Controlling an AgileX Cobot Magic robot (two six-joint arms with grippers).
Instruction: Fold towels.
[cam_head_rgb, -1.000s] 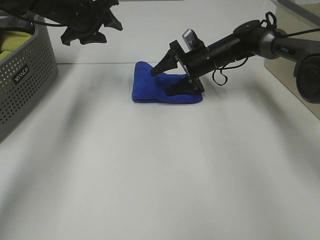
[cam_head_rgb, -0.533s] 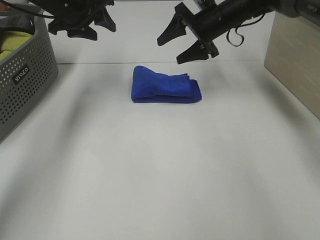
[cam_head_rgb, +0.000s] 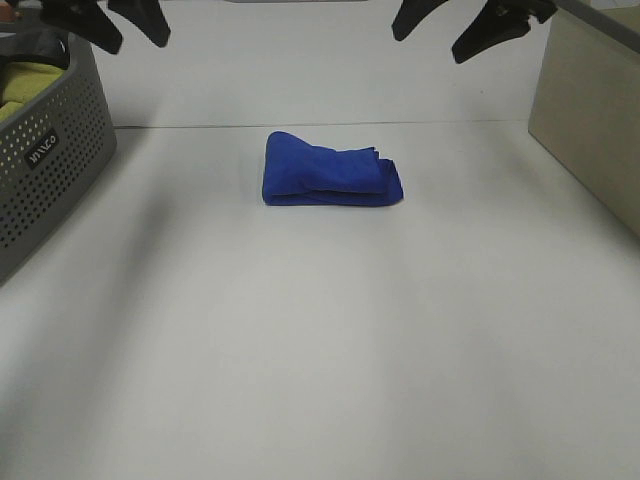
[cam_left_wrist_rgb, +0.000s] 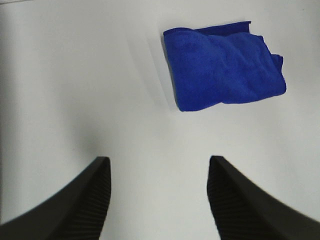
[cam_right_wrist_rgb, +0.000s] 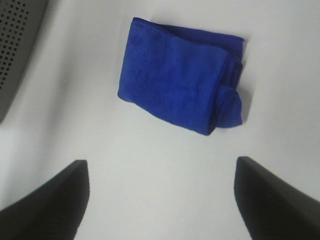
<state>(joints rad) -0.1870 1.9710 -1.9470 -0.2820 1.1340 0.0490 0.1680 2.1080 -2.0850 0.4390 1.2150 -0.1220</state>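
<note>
White table (cam_head_rgb: 330, 340), one: bare matte top. Blue towel (cam_head_rgb: 330, 175), one: folded into a thick bundle, lying flat toward the far middle, nothing touching it. Grey perforated basket (cam_head_rgb: 50, 170): at the left edge. Left gripper (cam_head_rgb: 112, 22), right gripper (cam_head_rgb: 462, 25): both raised at the far side, jaws spread wide, holding nothing.

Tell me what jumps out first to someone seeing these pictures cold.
The eye goes straight to the royal-blue towel, folded into a compact bundle and lying alone on the white table, toward its far middle. Above it, both grippers hang open and empty at the top of the overhead view, the left gripper on the left and the right gripper on the right. A grey perforated basket sits at the left edge.
</note>
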